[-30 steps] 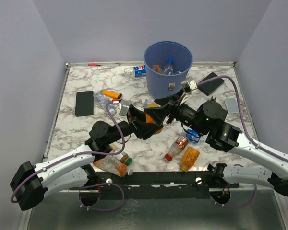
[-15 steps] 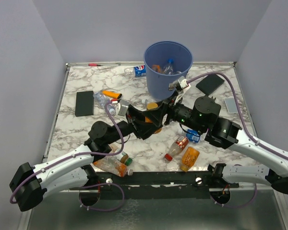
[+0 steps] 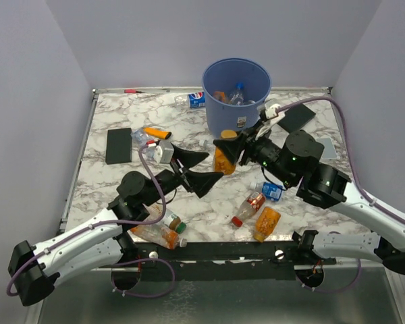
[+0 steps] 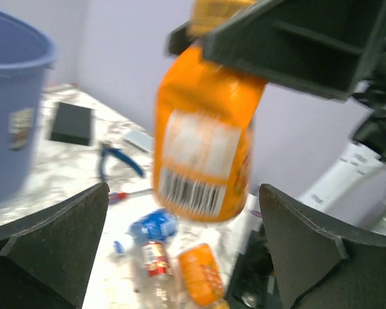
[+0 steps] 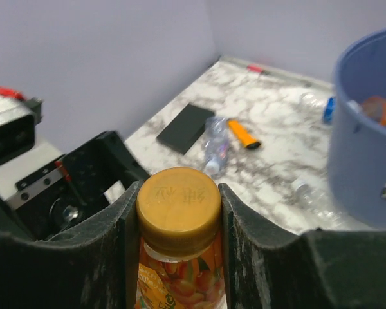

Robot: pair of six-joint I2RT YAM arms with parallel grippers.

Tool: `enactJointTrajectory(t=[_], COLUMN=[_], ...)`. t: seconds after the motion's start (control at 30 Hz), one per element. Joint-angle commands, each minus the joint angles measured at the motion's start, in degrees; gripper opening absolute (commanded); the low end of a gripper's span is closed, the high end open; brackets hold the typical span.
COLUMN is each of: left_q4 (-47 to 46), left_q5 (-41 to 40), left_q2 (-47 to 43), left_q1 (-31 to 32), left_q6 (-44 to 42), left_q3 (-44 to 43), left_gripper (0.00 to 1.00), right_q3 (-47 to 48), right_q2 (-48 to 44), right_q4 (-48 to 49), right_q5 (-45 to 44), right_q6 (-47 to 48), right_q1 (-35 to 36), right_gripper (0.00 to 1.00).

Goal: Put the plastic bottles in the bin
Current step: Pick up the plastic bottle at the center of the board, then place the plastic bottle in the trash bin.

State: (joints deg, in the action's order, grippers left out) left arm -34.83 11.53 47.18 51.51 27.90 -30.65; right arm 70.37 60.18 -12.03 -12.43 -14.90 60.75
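Two hands are facing each other over the middle of the marble counter in the top view. The right hand is clamping an orange bottle by its neck, so the bottle is hanging upright above the counter just in front of the blue bin, while the left hand is standing with its fingers spread wide, just beside the bottle and gripping nothing. Other bottles are lying inside the bin, a red-labelled bottle, a crushed orange bottle and a blue-labelled bottle are lying on the counter near the right arm, and a black slab is lying well off to the left. In the left wrist view the orange bottle is hanging, somewhat blurred, between and beyond the two wide-apart fingers, touching neither; the bin is showing at the left edge, and blue-handled pliers are lying on the counter behind. In the right wrist view the right hand's fingers are pressing against either side of the bottle's golden cap, and the bin is rising at the right.
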Motion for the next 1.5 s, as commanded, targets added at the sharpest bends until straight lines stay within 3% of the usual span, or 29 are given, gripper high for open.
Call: enactJointTrajectory(t=[0.0,0.07,0.17,0.27,0.47,0.77,1.2,1.23,1.37,1.47], left_q4=[15.7,21.1,24.9,24.0,21.5,21.2,22.2,22.3,22.6,22.7], left_q5=[-19.7,-32.9,-53.2,-63.1,-64.5,-63.8,-60.8,-60.7,-60.4,-60.2], left_q2=[-4.0,-4.1,-2.7,-1.8,-5.4,-8.0,-4.5,-4.4,-4.5,-4.3], left_q1=[0.1,0.1,0.1,-0.2,-0.2,-0.2,-0.2,-0.3,-0.2,-0.3], left_q6=[-14.0,-18.2,-22.7,-26.4,-25.8,-26.1,-24.6,-24.5,-24.3,-24.1], left_q3=[-6.3,-8.7,-9.5,-6.5,-0.1,1.4,0.2,0.2,0.2,0.2], left_gripper=[0.99,0.99,0.99,0.99,0.99,0.99,0.99,0.99,0.99,0.99], right_q3=[6.0,8.2,12.3,14.1,20.8,34.3,33.1,32.8,32.5,32.0], right_q2=[-1.4,0.4,4.5,9.8,24.6,46.3,54.3,54.3,53.9,52.9], right_q4=[3.9,6.7,7.0,11.3,18.7,15.9,7.8,6.9,3.4,2.3], right_q5=[-17.4,-20.3,-12.6,-11.2,-13.3,-15.1,-12.8,-11.6,-7.5,-5.1], right_q6=[10.1,12.5,6.2,3.4,4.0,10.9,11.0,10.5,7.7,6.0], right_q1=[-0.6,-4.1,-16.1,-23.5,-32.2,-37.1,-37.1,-37.2,-37.1,-37.2], right_gripper=[0.01,0.0,0.01,0.01,0.01,0.01,0.01,0.05,0.51,0.7])
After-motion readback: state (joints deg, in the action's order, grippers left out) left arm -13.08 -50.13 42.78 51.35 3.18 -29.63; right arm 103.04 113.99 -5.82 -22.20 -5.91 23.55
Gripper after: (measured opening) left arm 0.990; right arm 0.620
